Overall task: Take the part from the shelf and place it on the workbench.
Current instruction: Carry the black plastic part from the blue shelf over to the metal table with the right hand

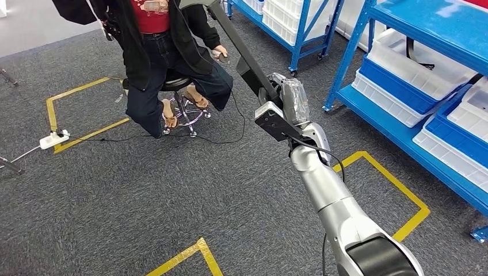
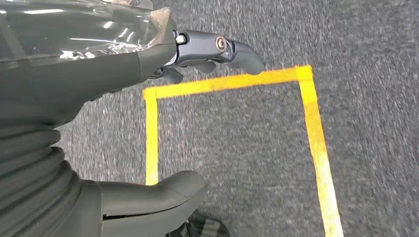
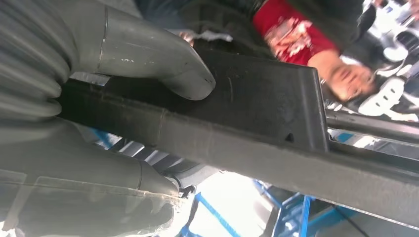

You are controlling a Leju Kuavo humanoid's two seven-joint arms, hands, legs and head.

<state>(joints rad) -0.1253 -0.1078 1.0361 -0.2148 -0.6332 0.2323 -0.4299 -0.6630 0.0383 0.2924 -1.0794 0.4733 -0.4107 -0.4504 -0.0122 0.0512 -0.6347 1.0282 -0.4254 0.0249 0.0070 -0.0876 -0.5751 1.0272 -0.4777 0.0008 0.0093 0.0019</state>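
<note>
Right hand (image 1: 288,100) clamped round a long dark part (image 1: 241,54), thumb (image 3: 183,74) pressed flat on its top face in the right wrist view; held out over the grey carpet (image 1: 115,195), upper end reaching toward a person seated on a stool (image 1: 172,86). Left hand (image 2: 148,123) hanging above the carpet and a yellow tape square (image 2: 306,123), nothing in it, fingers (image 2: 232,49) and thumb apart.

Likely risks from here: long bar gripped near one end, so could lever and twist in the grasp on a quick turn — and slip; far end close to the seated person, so a swing could clip them; cable (image 1: 115,138) and power strip (image 1: 53,139) on the floor could snag a step. No workbench in sight, so carry judged unfinished.

Blue shelf (image 1: 403,135) to the right holding white bins (image 1: 414,63); one with a dark strap-like thing inside, rest of contents impossible to make out.
</note>
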